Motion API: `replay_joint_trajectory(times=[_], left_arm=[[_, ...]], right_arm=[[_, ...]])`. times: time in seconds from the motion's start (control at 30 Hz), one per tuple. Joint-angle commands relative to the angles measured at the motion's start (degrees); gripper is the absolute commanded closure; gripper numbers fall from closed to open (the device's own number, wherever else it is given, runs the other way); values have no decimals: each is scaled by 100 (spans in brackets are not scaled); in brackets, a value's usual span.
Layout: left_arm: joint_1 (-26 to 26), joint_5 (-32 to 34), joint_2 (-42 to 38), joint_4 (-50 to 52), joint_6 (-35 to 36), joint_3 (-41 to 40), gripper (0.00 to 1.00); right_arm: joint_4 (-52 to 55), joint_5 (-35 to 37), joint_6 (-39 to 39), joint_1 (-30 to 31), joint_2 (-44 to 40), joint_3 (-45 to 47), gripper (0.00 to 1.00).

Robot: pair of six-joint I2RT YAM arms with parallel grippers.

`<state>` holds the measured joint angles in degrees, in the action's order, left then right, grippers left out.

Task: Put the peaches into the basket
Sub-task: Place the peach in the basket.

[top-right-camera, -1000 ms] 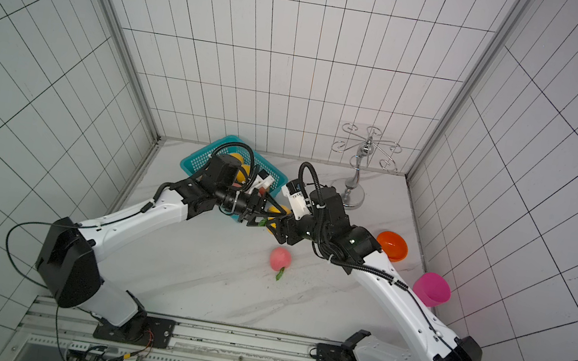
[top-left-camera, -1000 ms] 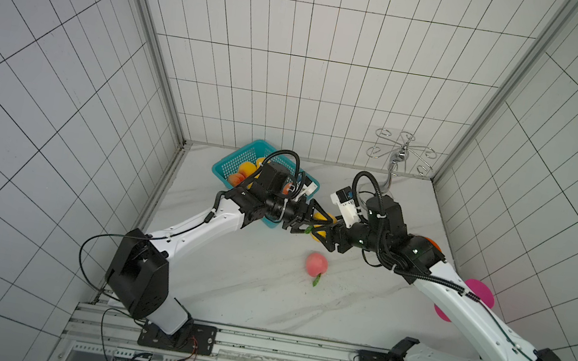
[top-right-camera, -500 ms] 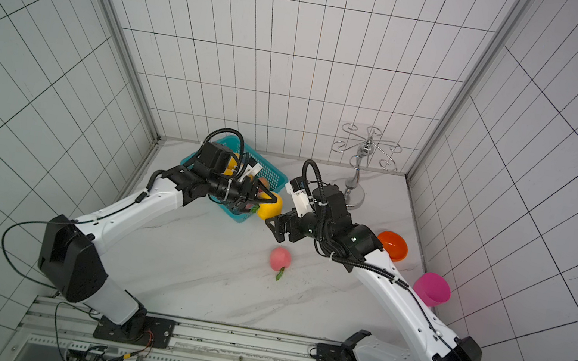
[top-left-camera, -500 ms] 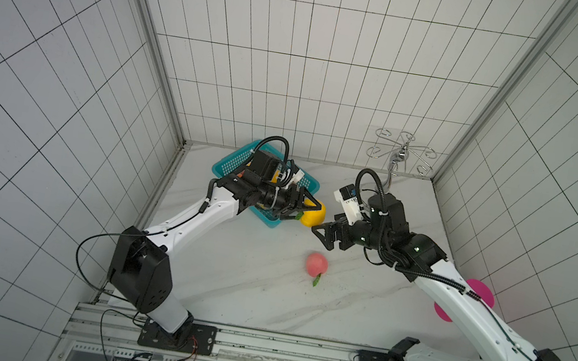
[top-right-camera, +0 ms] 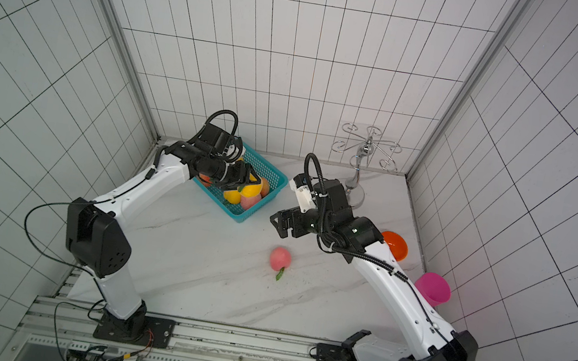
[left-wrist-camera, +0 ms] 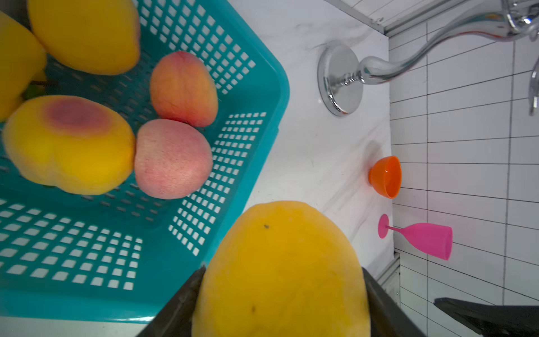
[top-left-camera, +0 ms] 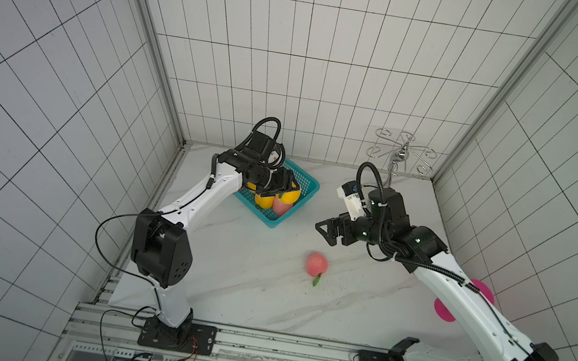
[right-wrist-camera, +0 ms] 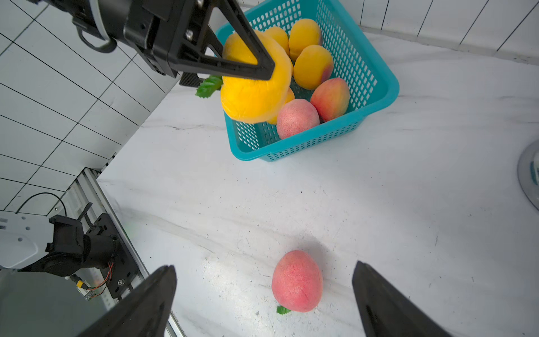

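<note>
Peach (right-wrist-camera: 253,96) sits clamped between left fingers (right-wrist-camera: 233,70) above basket (right-wrist-camera: 390,87).

Top views: high above front edge, angled down, whole counter (top-left-camera: 243,284). Wrist cams close-in, low; both catch basket (right-wrist-camera: 389,90).

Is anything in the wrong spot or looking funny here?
Yes. One pink peach lies all alone on the white table, outside the teal basket where the other peaches sit, so it looks out of place. One yellow peach is not in yet either: the left gripper has its jaws around it at the basket.
</note>
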<state>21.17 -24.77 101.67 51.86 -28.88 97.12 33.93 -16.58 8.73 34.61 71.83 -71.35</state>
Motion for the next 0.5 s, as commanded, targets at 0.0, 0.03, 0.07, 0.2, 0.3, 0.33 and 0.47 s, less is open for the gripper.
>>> replay_joint_trajectory(times=[0.0, 0.03, 0.07, 0.2, 0.3, 0.33, 0.47], left_arm=[[-74, 784, 141, 334, 367, 149, 43], [-78, 901, 166, 329, 410, 158, 43], [-80, 1025, 207, 350, 447, 181, 43], [-91, 1278, 383, 480, 583, 288, 42], [-94, 1454, 490, 549, 659, 342, 42], [-82, 1540, 527, 584, 688, 344, 42], [-86, 1799, 671, 642, 803, 333, 42]], right_arm=[[447, 103, 87, -103, 139, -335, 3], [479, 94, 109, -112, 162, -337, 3], [491, 80, 135, -128, 173, -325, 3], [491, 35, 169, -148, 223, -231, 3], [525, 35, 205, -173, 285, -171, 3], [542, 37, 225, -168, 311, -164, 2], [601, -2, 251, -195, 395, -133, 3]])
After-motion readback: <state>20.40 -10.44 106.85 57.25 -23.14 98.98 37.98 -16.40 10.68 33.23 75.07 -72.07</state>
